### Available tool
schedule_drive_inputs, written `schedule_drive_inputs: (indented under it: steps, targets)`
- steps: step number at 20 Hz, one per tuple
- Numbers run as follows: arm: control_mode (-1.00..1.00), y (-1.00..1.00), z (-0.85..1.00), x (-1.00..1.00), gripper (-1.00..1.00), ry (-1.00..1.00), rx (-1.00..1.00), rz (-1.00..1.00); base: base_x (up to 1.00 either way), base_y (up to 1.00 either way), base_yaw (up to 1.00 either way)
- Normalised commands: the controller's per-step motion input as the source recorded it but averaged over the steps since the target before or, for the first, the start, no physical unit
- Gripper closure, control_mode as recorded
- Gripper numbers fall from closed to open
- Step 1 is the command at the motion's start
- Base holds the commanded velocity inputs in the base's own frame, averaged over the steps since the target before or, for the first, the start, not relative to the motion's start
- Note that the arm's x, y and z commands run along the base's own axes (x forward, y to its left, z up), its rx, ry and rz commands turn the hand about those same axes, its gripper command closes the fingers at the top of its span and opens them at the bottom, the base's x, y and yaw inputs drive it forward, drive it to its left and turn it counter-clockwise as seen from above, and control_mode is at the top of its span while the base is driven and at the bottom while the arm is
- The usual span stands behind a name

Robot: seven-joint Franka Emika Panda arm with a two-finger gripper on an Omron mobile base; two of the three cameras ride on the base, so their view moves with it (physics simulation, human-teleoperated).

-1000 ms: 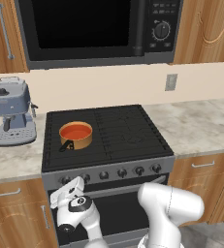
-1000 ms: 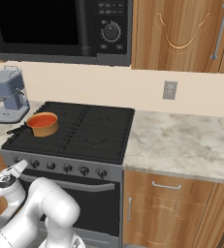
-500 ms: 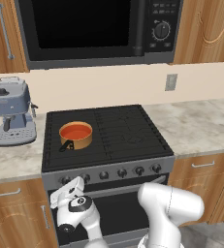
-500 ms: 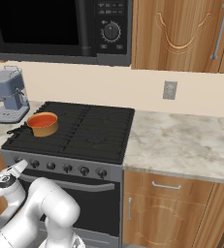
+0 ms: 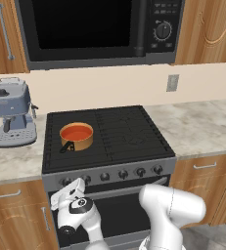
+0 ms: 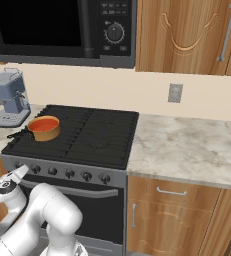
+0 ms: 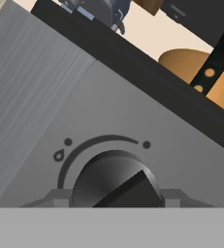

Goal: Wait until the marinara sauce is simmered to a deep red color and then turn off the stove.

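The marinara sauce (image 5: 76,131) is a flat orange-red disc in a small copper saucepan (image 5: 77,140) on the front left burner of the black stove (image 5: 129,134); the right base view shows the sauce (image 6: 44,123) and stove (image 6: 99,135) too. My gripper (image 5: 68,187) sits at the left end of the steel knob strip, also seen as the gripper (image 6: 20,172) from the right. In the hand view the gripper (image 7: 116,198) has its tips on either side of a black knob (image 7: 114,180), shut on it. The saucepan (image 7: 188,68) shows above.
A grey-blue coffee machine (image 5: 11,112) stands on the counter left of the stove. A black microwave (image 5: 100,29) hangs above. Marble counter (image 6: 187,145) stretches to the right, with wooden cabinets below and above. Several more knobs (image 5: 124,173) line the strip.
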Motion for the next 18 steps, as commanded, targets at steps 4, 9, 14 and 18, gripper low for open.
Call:
schedule_drive_inputs:
  steps: [4,9,14,18]
  targets:
    - [-1.00,0.00,0.00,0.00,1.00,0.00,0.00,0.00,0.00,0.00,0.00]
    - [-1.00,0.00,0.00,0.00,1.00,0.00,0.00,0.00,0.00,0.00,0.00]
    - [-1.00,0.00,0.00,0.00,1.00,0.00,0.00,0.00,0.00,0.00,0.00]
    - [-1.00,0.00,0.00,0.00,1.00,0.00,0.00,0.00,0.00,0.00,0.00]
